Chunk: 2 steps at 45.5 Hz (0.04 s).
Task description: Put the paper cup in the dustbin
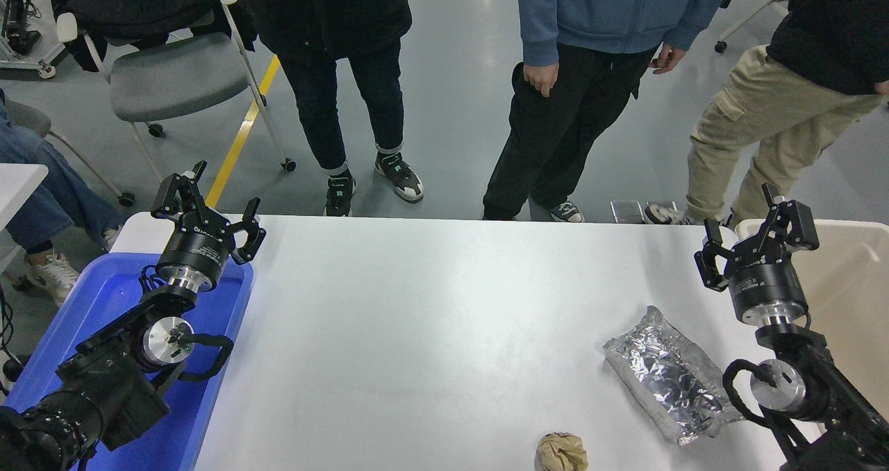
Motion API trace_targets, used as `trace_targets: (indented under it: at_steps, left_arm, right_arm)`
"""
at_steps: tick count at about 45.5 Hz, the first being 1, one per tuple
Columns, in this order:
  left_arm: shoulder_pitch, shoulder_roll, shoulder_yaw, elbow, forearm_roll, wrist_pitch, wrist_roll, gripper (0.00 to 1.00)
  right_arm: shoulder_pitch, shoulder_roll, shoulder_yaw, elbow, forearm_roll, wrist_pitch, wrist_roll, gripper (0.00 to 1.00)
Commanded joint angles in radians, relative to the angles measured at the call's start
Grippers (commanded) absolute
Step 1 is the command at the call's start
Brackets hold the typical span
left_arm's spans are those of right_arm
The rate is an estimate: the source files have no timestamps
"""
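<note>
1. Desk (444, 304), white, carries three loose things that we see: a silver foil packet (670, 377) near its right edge, a crumpled brown paper ball (561, 452) at its near edge just left of the packet, and a blue tray (104, 297) at its near left corner.
2. Our left gripper (208, 210) is parked over the tray's far end, close to the far left corner of the desk. We note its fingers spread wide, nothing between them.
3. Our right gripper (753, 235) hangs over the far right corner of the desk, just left of the dustbin (851, 276). Its fingers are spread wide and hold nothing.
4. The dustbin, beige with a thick rounded rim, stands against the right edge of the desk; the right arm covers part of its near side.
5. Paper cup: we cannot find it anywhere on the desk. A small white shape shows behind the right gripper, at the bin's far left rim, but we cannot tell what it is.
6. Three people stand past the far edge of the desk. A grey chair (173, 75) stands beyond the far left corner.
</note>
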Motion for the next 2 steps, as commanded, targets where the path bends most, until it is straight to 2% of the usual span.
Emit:
trace_targets:
  at_steps: [1, 2]
  left_arm:
    - [-0.001, 0.001, 0.0, 0.0, 0.0, 0.0, -0.001, 1.0]
    - [-0.001, 0.0, 0.0, 0.0, 0.0, 0.0, 0.0, 1.0]
  right_arm:
    - [0.001, 0.008, 0.001, -0.001, -0.008, -0.002, 0.006, 0.99]
    - [0.001, 0.008, 0.003, -0.001, -0.008, -0.004, 0.008, 0.99]
